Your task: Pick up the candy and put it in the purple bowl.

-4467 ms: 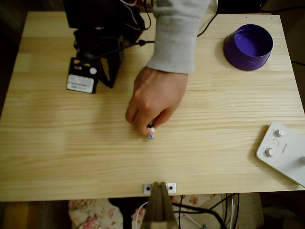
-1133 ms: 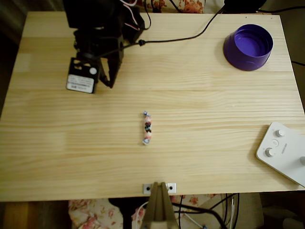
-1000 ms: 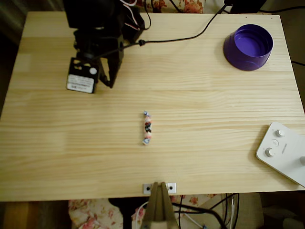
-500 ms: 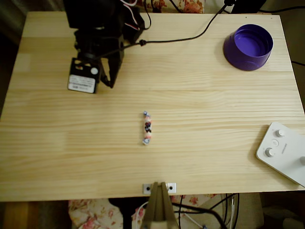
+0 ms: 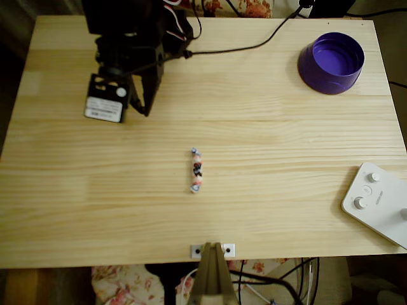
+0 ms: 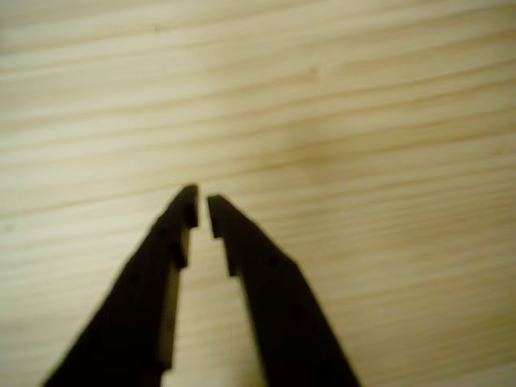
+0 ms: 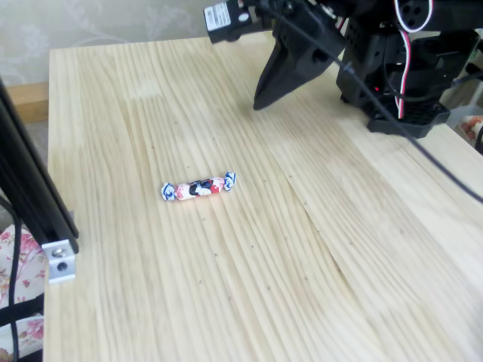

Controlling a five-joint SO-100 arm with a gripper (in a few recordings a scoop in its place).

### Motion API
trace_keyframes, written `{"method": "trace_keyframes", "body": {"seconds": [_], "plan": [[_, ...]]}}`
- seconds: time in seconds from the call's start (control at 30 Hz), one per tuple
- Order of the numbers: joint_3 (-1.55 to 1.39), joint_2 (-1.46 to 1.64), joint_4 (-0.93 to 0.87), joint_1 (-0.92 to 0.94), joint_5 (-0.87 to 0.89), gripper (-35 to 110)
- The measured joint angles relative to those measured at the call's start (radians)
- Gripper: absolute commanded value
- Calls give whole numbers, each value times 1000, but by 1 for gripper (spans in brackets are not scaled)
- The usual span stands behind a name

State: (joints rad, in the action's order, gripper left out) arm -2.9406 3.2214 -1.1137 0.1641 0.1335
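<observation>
The candy [image 5: 196,170] lies flat on the bare wood near the middle of the counter [image 5: 286,140], its long axis running toward and away from the near edge in the overhead view. Its twisted bluish ends and dark middle marks show clearly in the fixed view [image 7: 198,187], where it rests crosswise to the grain lines.

The tool [image 5: 145,112] is well apart from the candy: in the overhead view it sits up and to the left of it, near the far left corner of the counter, with open wood between the two. In the fixed view the tool [image 7: 257,104] points down toward the counter beyond the candy and to its right, its tip close above the surface; whether it touches the wood cannot be told. Nothing is held. In the wrist view the two dark fingers [image 6: 149,282] converge to a narrow slit at their tips [image 6: 201,208], almost closed, with plain wood grain beyond them.

The bowl [image 5: 331,62] stands upright in the far right corner in the overhead view, well away from the candy, up and to its right, and on the far side of the counter from the tool. Its inside looks empty.

A white device [image 5: 378,202] with knobs lies at the right edge, right of the candy and slightly nearer the front. A black cable [image 5: 235,49] runs across the far part of the counter from the arm, beyond the candy.
</observation>
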Motion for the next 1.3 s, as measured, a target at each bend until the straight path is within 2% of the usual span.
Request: {"method": "trace_keyframes", "body": {"seconds": [0.57, 0.9, 1.13, 1.3], "plan": [[666, -730, -35, -291, 170, 0], [738, -911, 98, -440, 215, 0], [830, -1161, 164, -459, 264, 5], [890, -1290, 184, -505, 295, 15]]}}
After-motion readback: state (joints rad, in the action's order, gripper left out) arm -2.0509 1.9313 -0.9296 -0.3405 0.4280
